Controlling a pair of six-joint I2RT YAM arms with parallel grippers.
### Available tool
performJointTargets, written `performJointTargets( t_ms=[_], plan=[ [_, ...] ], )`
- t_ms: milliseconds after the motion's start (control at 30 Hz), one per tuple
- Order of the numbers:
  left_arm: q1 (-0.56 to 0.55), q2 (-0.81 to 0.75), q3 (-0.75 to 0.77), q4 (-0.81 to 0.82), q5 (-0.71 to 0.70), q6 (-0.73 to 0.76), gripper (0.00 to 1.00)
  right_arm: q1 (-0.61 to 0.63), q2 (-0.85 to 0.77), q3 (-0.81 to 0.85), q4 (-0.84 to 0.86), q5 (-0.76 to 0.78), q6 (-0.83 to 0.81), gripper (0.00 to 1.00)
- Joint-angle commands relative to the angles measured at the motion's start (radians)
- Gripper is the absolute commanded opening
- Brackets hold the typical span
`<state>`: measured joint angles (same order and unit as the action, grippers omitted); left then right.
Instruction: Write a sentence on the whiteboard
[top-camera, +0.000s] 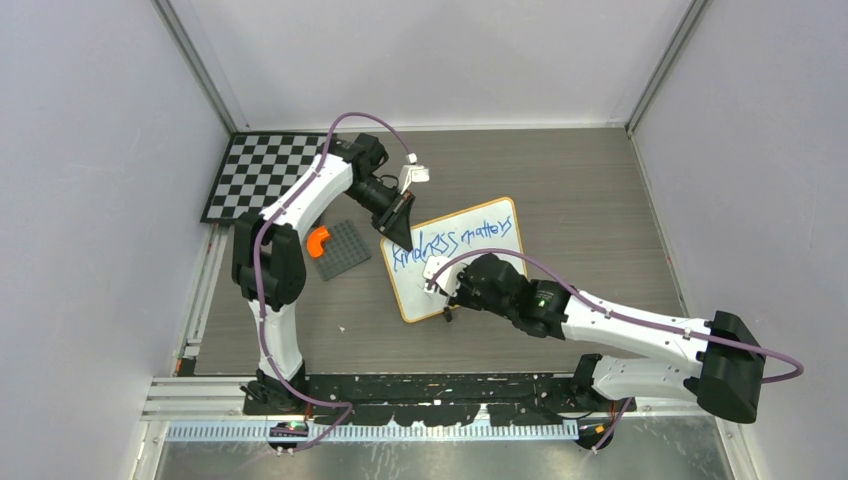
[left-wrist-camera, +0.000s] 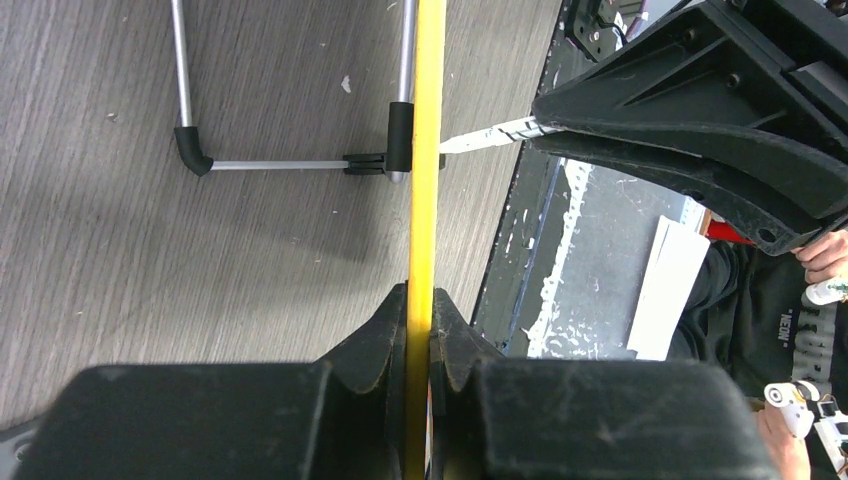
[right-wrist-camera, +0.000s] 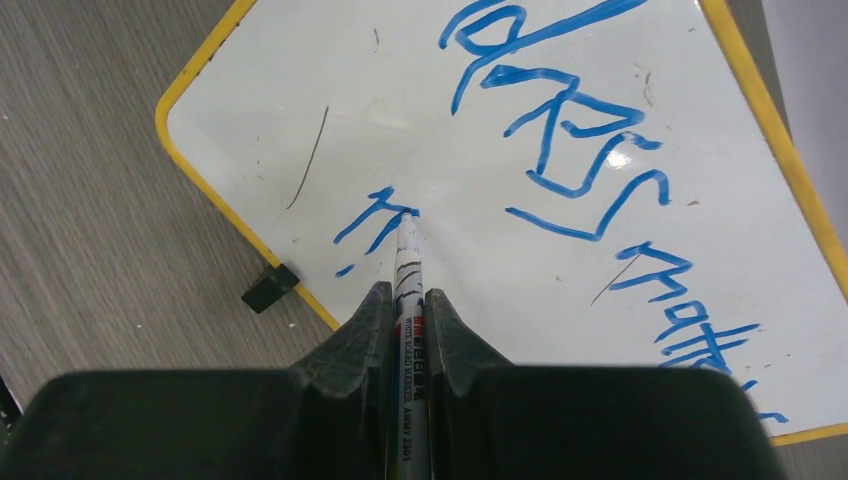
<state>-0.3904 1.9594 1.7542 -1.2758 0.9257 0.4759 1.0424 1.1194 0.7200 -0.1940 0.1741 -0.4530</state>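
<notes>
Right wrist, marker (right-wrist-camera: 408, 290) tip on whiteboard (right-wrist-camera: 480, 270)

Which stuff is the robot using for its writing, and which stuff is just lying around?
For the job:
- whiteboard, its edge pinched by the left gripper
- blue sentence
- marker, held in the right gripper, tip at the board

Just lying about:
- checkerboard
- grey studded plate
- orange piece at that plate's edge

Left arm is held reaching forward, elbow raised; left gripper (top-camera: 402, 236) is angled down, jaws clamped on the whiteboard (top-camera: 500, 250) edge. Right arm is stretched leftward, low; right gripper (top-camera: 437, 277) is pinched on a marker (right-wrist-camera: 407, 250).
</notes>
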Motion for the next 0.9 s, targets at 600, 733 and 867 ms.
performJointTargets(
  t_ms=[600,733,867],
  plan=[
    [0.005,0.016,0.053,-0.008,-0.011,-0.026,0.00,-0.029,-0.015,-0.013,-0.122,-0.060,-0.032,0.00],
    [0.005,0.018,0.054,-0.006,-0.012,-0.026,0.00,-0.029,-0.004,-0.001,-0.144,-0.085,-0.035,0.00],
    [0.005,0.017,0.054,-0.005,-0.010,-0.026,0.00,-0.029,-0.040,0.016,-0.143,-0.072,-0.021,0.00]
  ],
)
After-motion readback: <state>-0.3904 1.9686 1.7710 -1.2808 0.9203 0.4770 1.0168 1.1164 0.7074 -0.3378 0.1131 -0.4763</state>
